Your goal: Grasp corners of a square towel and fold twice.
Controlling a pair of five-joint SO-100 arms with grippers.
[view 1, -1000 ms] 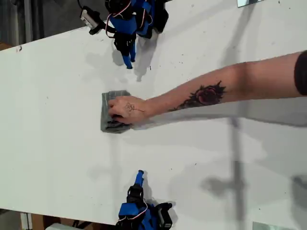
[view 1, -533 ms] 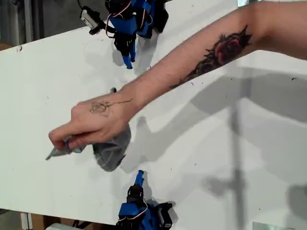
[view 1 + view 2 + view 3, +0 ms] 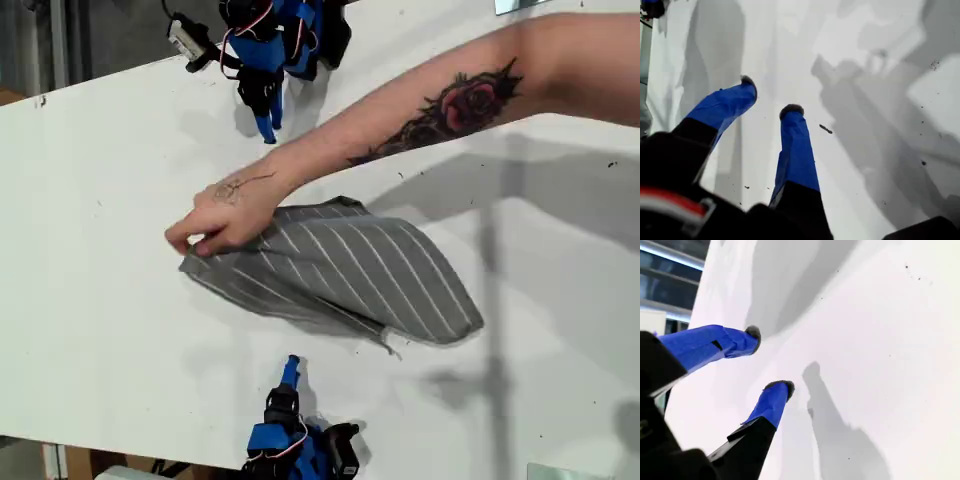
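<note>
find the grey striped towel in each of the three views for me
Exterior view: the square grey cloth towel with pale stripes lies mid-table, partly spread, a person's hand pinching its end toward the exterior view's left.
First wrist view: not in it.
Second wrist view: not in it.
Shared landmark: the white table.

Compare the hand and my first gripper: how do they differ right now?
The hand pinches one end of the towel; my first gripper is open and empty. The hand is at the towel; my first gripper has only bare table ahead, with no towel in its view. Both are over the white table.
</note>
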